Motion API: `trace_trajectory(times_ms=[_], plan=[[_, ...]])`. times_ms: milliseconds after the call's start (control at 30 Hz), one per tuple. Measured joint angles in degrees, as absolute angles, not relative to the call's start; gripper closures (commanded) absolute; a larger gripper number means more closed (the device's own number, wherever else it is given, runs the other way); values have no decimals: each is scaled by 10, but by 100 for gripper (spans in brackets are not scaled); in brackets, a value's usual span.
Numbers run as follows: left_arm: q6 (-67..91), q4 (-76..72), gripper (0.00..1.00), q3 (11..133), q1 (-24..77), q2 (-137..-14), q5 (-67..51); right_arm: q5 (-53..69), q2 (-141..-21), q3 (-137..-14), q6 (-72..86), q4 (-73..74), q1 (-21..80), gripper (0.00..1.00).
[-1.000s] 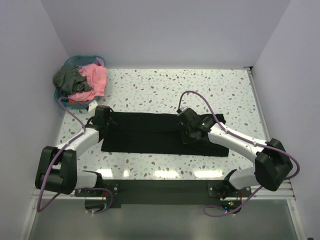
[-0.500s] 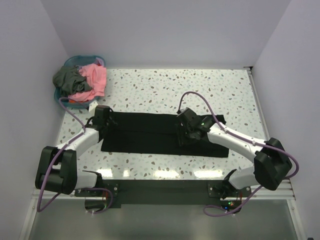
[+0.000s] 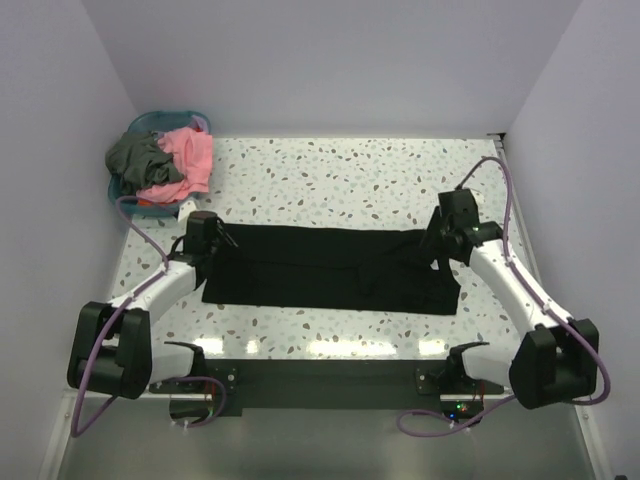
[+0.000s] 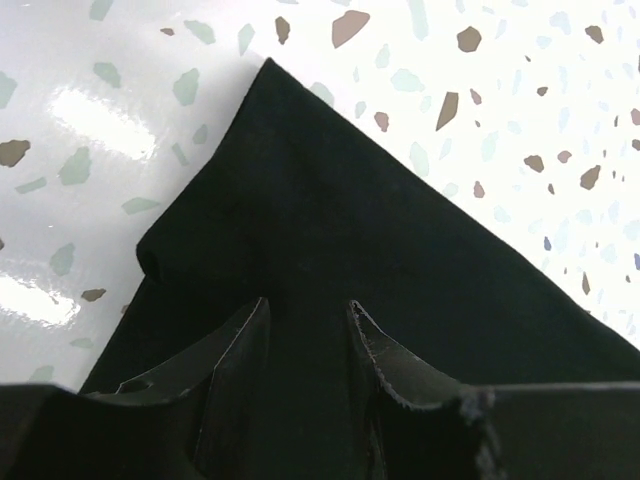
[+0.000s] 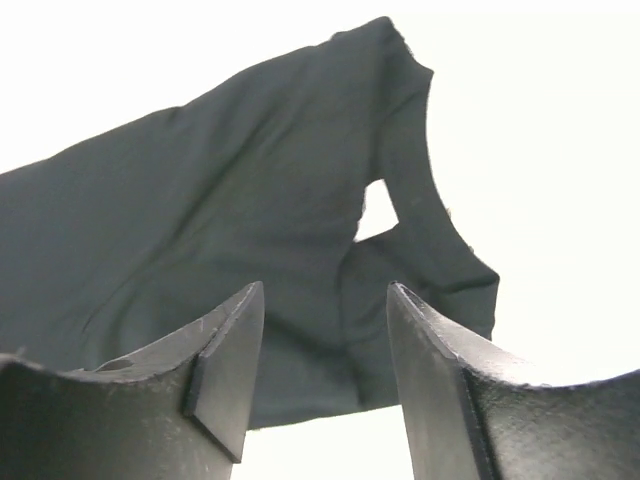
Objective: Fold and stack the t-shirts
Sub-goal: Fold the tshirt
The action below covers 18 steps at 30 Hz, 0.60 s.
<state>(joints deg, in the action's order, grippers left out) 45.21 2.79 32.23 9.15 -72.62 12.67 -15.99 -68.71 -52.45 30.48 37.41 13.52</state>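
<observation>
Broadly, the speckled table [image 3: 330, 165] carries the black shirt [image 3: 320, 270], folded into a long band along its near side, while the blue basket [image 3: 150, 117] at the far left corner holds the grey shirt [image 3: 135, 155] and pink shirt [image 3: 190, 155] heaped together. The left gripper [image 4: 308, 305] sits over the band's left end with fingers slightly parted and nothing pinched, as a second ago. The right gripper [image 5: 325, 290], fingers spread and empty, has left the band's middle and now hangs at its right end.
</observation>
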Motion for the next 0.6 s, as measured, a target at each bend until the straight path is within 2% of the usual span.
trace_trajectory(times_ms=[200, 500, 567, 600], plan=[[448, 8, 60, 323, 96, -735, 116, -140, -793, -525, 326, 331, 62, 52], [449, -6, 61, 339, 102, -799, 109, -109, -911, -525, 372, 245, 45, 53], [449, -8, 61, 344, 102, -807, 109, -100, -925, -524, 380, 231, 45, 61], [450, -9, 62, 346, 102, -810, 109, -95, -927, -523, 383, 223, 45, 76]])
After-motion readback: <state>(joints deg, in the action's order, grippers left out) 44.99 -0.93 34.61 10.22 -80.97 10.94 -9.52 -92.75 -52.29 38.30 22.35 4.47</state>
